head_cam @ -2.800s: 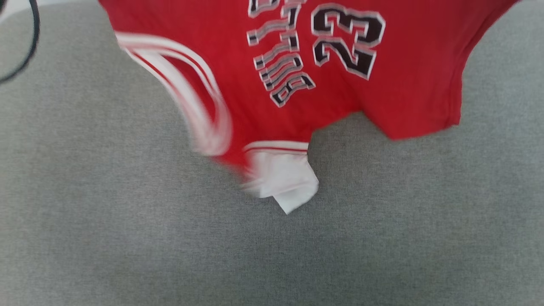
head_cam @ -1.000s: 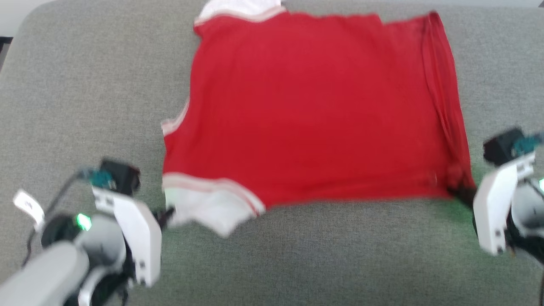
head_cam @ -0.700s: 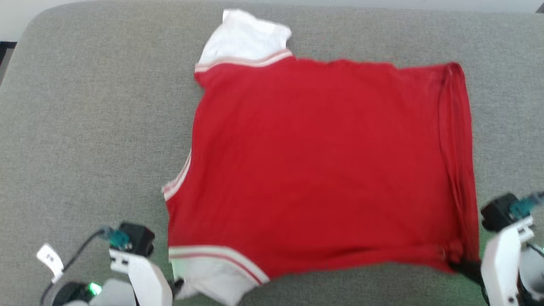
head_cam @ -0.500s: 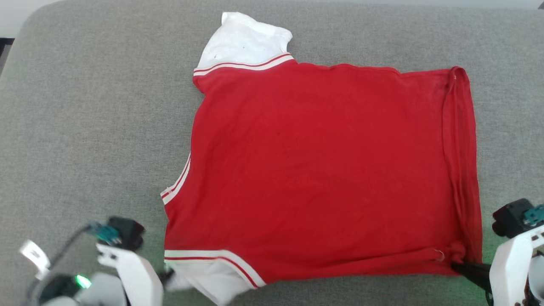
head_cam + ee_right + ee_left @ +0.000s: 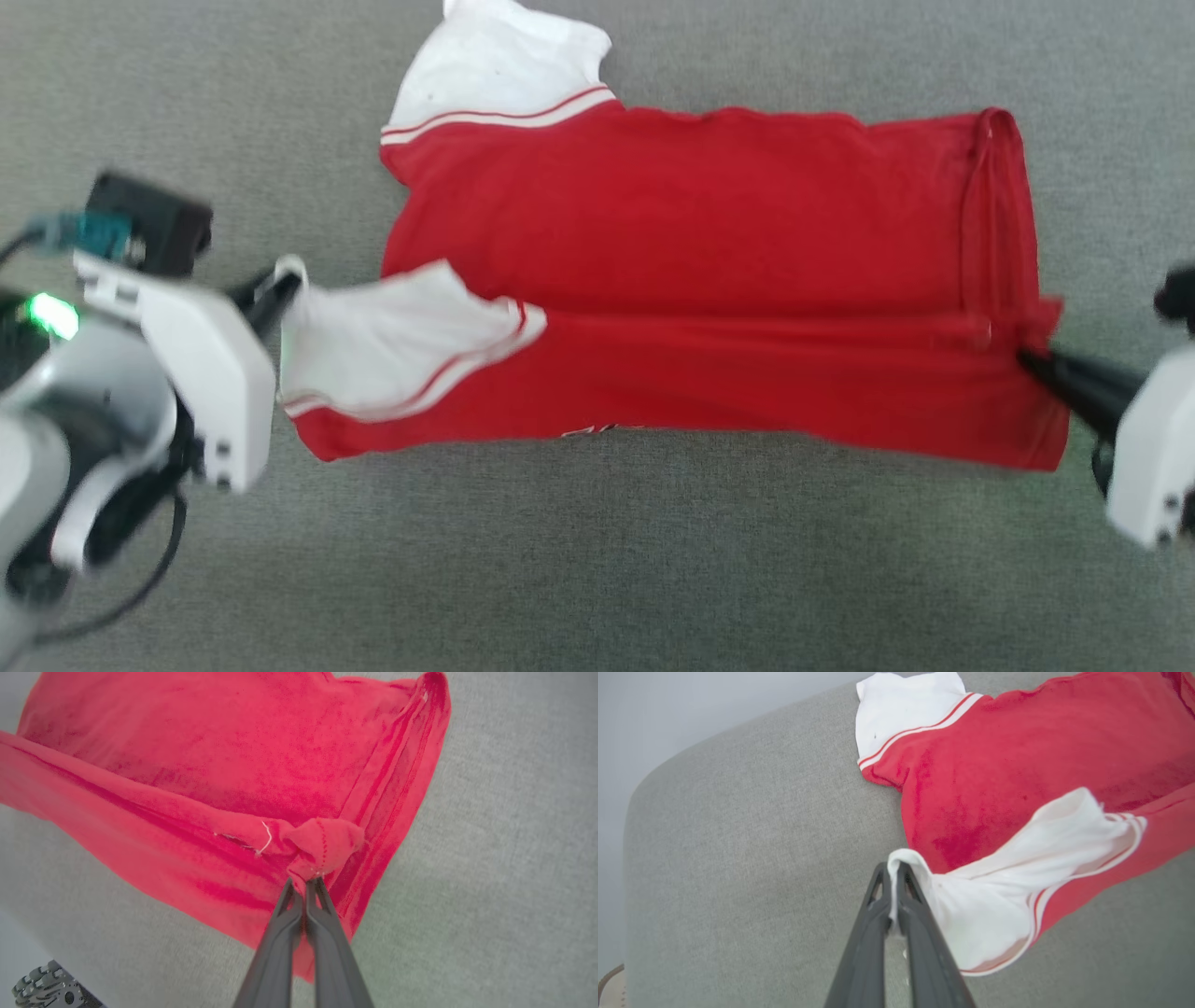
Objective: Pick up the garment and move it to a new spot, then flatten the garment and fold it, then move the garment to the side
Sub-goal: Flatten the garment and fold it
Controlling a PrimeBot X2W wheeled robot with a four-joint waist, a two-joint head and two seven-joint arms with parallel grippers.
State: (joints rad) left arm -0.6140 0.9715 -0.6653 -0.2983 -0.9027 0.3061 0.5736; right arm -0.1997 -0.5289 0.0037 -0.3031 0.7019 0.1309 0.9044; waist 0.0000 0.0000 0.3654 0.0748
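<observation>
The garment [image 5: 709,243] is a red jersey with white sleeve panels, spread on the grey cushion with its plain side up. Its near edge is lifted and doubled back over the middle. My left gripper [image 5: 280,291] is shut on the white near sleeve [image 5: 994,905], with the cloth pinched at the tips of the fingers [image 5: 906,891]. On the other side my right gripper [image 5: 1027,359] is shut on a bunched red hem corner [image 5: 322,847]. The far white sleeve [image 5: 495,61] lies flat at the top.
The grey upholstered cushion [image 5: 597,560] runs under and all around the jersey. Its rounded corner and a pale wall [image 5: 654,718] show in the left wrist view. A ridged grey part [image 5: 44,989] sits low in the right wrist view.
Both grippers have lifted the near edge and carried it away from me over the jersey, so the near edge is now held over about the middle, with the far half uncovered. The camera has also shifted.
</observation>
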